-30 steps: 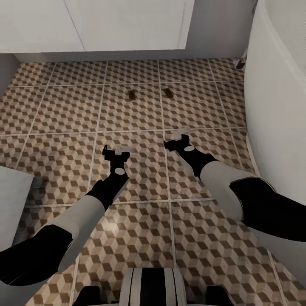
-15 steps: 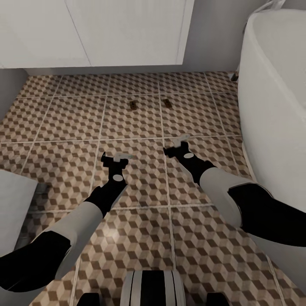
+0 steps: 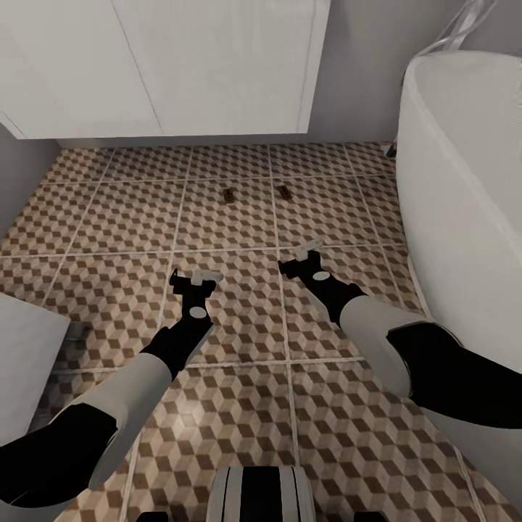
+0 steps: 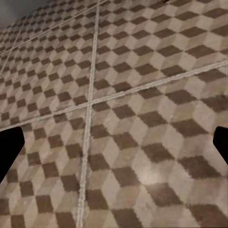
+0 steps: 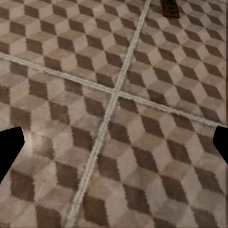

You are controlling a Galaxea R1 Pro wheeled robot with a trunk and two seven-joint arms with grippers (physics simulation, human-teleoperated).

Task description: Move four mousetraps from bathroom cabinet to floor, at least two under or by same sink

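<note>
Both tools, left tool and right tool, hang wide and empty; two mousetraps apparently lie ahead on the bathroom floor; the view has tilted up since earlier.

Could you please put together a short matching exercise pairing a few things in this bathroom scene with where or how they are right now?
Things:
1. two mousetraps
2. bathtub
3. left tool
4. white cabinet

Places or states:
A. at the view's right edge, white and curved
B. lying on the tiled floor ahead of both arms
C. against the far wall, doors shut
D. open, empty, above the tiles

Pairs: 1-B, 2-A, 3-D, 4-C
</note>
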